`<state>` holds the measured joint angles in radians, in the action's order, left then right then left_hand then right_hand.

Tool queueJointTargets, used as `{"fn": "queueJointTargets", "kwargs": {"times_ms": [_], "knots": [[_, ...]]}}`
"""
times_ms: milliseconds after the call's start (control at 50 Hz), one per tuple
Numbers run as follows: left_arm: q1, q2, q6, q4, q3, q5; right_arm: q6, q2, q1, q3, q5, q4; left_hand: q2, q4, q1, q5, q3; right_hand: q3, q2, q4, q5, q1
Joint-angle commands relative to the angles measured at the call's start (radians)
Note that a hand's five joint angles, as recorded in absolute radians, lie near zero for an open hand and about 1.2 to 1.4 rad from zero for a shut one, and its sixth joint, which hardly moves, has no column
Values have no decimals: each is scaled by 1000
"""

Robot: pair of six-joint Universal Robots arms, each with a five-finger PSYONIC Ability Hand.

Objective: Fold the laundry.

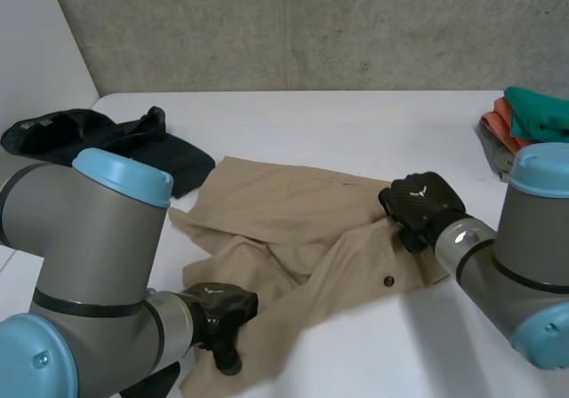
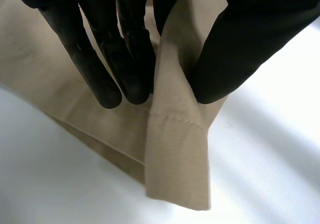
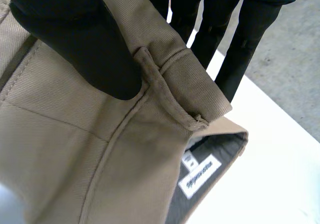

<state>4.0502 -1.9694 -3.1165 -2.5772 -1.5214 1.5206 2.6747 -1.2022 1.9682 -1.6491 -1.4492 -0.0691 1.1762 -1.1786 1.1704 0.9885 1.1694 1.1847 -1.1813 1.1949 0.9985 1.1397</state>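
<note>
Left hand (image 1: 222, 314) pinches a hem (image 2: 177, 169), right hand (image 1: 422, 204) the waistband (image 3: 165, 49) of tan trousers (image 1: 284, 229) lying rumpled across the middle of the table, waist rightward.

1 trousers (image 1: 293, 229), 1 black garment (image 1: 89, 136), 1 pile (image 1: 533, 114).

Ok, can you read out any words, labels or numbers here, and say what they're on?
No text can be read.
The white label inside the waistband of the tan trousers: dark print, too blurred to read.
The smaller tag beside it: too small to read.
</note>
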Motion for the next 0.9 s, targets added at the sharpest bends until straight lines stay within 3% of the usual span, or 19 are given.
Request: {"fn": "queueJointTargets", "kwargs": {"times_ms": [20,100,160,240,320,480,560,700,820,840,860,880,900], "knots": [[-20,66,-202,58,-3,30,-447,-150,-107,-170,143,263,220,-218,226,233,227,212,-215,201,223,257],[-37,54,-448,153,-31,45,-796,-212,-182,-297,185,463,220,-218,226,233,227,212,-215,201,223,257],[-51,37,-549,196,-33,67,-886,-223,-198,-334,191,493,220,-218,226,233,227,212,-215,201,223,257],[-77,-6,-577,183,25,150,-727,-218,-163,-293,187,363,220,-218,226,233,227,212,-215,201,223,257],[-48,-84,-600,108,189,225,-561,-160,-135,-210,156,189,220,-218,226,233,227,212,-215,201,223,257],[30,-252,-708,-38,544,202,-368,-41,-112,-64,47,-37,220,-218,226,233,227,212,-215,201,223,257],[69,-431,-760,-150,804,168,-293,70,-91,32,-29,-193,220,-218,226,233,227,212,-215,201,223,257],[84,-696,-830,-184,1160,151,-286,216,-78,130,-138,-429,220,-218,226,233,227,212,-215,201,223,257],[70,-821,-820,-219,1316,127,-300,325,-71,206,-152,-529,220,-218,226,233,227,212,-215,201,223,257],[69,-832,-817,-225,1323,122,-302,337,-69,216,-152,-529,220,-218,226,233,227,48,-52,38,60,93],[67,-842,-812,-239,1330,118,-303,358,-68,232,-157,-523,-344,346,-338,-330,-337,-782,778,-792,-770,-737],[67,-845,-806,-247,1330,118,-303,369,-66,239,-160,-518,-689,692,-683,-676,-682,-1010,1007,-1020,-998,-965],[67,-845,-803,-253,1328,119,-302,375,-65,247,-164,-512,-995,997,-989,-982,-988,-1010,1007,-1020,-998,-965]]}}
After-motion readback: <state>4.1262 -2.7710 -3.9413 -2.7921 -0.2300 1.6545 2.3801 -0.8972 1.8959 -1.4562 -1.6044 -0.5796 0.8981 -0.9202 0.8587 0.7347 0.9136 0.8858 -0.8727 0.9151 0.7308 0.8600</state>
